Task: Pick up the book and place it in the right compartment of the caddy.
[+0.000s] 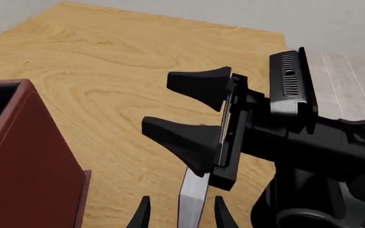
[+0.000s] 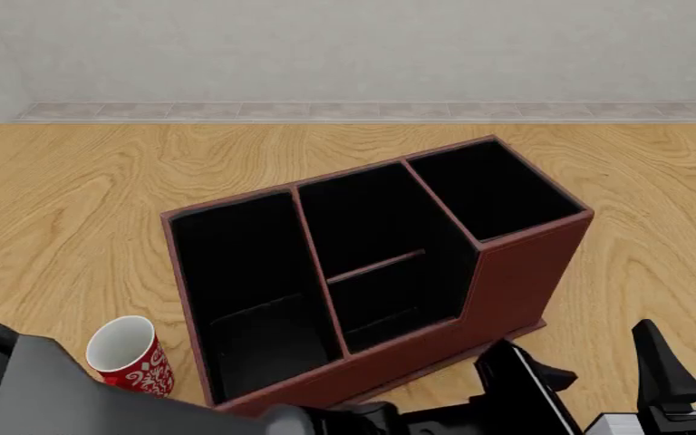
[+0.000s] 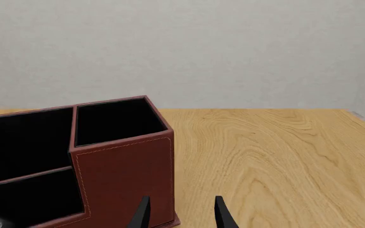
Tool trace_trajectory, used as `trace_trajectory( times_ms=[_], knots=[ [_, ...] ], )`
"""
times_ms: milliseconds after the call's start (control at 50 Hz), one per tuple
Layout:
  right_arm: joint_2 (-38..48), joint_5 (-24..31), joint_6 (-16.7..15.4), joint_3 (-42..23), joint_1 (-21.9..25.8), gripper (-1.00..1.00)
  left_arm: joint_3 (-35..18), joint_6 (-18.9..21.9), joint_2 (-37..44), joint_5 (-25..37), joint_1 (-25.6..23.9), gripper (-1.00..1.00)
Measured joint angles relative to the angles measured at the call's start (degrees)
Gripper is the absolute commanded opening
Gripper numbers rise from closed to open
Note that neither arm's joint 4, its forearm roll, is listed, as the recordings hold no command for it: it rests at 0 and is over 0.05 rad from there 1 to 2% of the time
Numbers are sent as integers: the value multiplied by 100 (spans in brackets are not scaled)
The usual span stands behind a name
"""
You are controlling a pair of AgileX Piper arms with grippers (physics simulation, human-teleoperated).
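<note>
Caddy [image 2: 511,272] sits mid-table, skewed, with bare wood between it and the table's right and far edges. Right compartment [image 2: 493,188] is at its far right end, mouth facing up. Mug [image 2: 127,355] stands off the caddy's front left corner. Right claw [image 3: 182,214] is spread, nothing between the fingers, low by the caddy's front right corner. Left claw [image 1: 182,216] is spread too. Book [image 1: 192,199] is outside the caddy, upright, white page edge between the left fingertips with a gap on each side, partly behind the right claw.
</note>
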Motion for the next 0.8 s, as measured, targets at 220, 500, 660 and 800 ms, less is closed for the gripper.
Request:
trace_trajectory(
  times_ms=[220,500,660,800],
  knots=[
    [0,0,0,0,0,100,-153,-61,273,-19,21,100],
    [0,0,-1,0,0,100,-389,-128,601,16,12,100],
    [0,0,-1,0,0,100,-533,-169,753,73,-8,100],
    [0,0,-1,0,0,100,-673,-214,891,137,-23,100]
  ],
)
